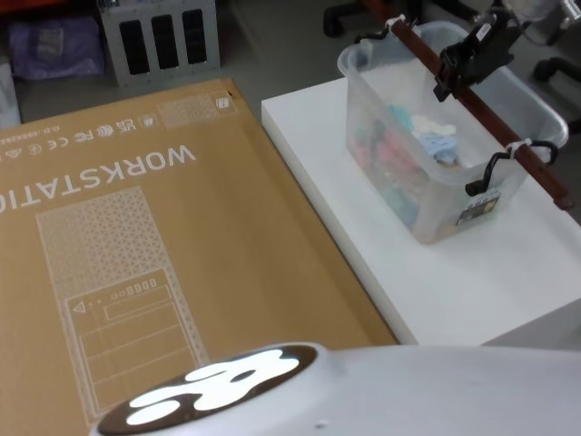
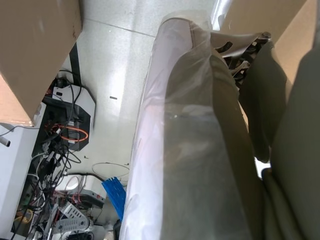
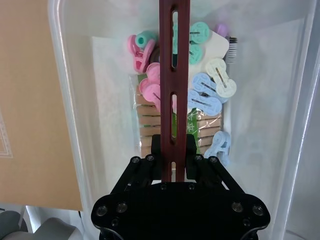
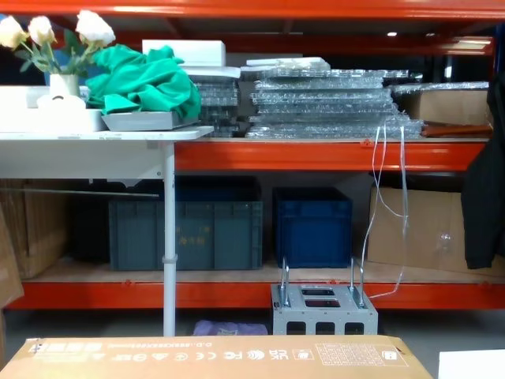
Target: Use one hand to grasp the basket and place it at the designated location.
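The basket [image 1: 427, 195] is a translucent whitish tub standing on the white table [image 1: 508, 272] at the right, with coloured pegs and clips inside [image 3: 200, 100]. A dark red-brown slotted bar handle [image 1: 495, 123] runs over its top, tied to black hinges at both ends. My right gripper [image 1: 467, 64] is shut on that bar near its middle; in the right wrist view its black fingers [image 3: 172, 155] clamp the bar [image 3: 173, 75] from both sides. The left arm is parked low, its wrist view looking at plastic-wrapped covering [image 2: 195, 150] and the floor.
A large brown cardboard box [image 1: 145, 254] printed "WORKSTATION" lies flat left of the table. A grey metal unit [image 1: 159, 36] stands on the floor behind it. Shelving with blue and grey crates [image 4: 312, 225] faces me.
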`<state>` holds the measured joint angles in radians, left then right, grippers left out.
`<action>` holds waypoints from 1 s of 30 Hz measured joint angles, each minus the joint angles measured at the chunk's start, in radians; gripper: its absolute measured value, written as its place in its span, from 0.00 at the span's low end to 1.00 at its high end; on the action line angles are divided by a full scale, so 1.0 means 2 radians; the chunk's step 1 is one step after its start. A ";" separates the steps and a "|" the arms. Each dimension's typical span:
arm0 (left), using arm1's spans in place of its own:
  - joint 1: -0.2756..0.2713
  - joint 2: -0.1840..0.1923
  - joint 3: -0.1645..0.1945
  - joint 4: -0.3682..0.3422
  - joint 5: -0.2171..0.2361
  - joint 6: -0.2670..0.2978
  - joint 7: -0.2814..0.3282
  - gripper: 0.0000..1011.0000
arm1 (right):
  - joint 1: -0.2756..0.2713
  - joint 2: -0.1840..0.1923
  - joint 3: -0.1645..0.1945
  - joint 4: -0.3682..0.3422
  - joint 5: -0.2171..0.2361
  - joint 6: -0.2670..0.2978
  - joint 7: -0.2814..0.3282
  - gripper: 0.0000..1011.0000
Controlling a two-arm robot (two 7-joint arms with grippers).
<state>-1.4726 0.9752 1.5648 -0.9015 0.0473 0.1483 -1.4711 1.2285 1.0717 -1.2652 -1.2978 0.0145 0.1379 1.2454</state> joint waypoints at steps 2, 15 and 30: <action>0.000 0.000 0.000 0.000 0.000 0.000 0.000 0.00 | -0.002 0.000 0.001 0.000 0.001 -0.001 0.000 0.24; 0.000 0.000 0.000 0.000 0.001 0.000 0.000 0.00 | -0.028 -0.018 0.004 0.028 0.011 -0.022 0.011 0.23; 0.000 0.000 0.000 0.000 0.000 0.000 0.000 0.00 | -0.028 -0.018 0.003 0.027 0.010 -0.023 0.010 0.48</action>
<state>-1.4725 0.9753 1.5648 -0.9013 0.0476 0.1483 -1.4711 1.1716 1.0367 -1.2588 -1.2432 0.0350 0.0927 1.2647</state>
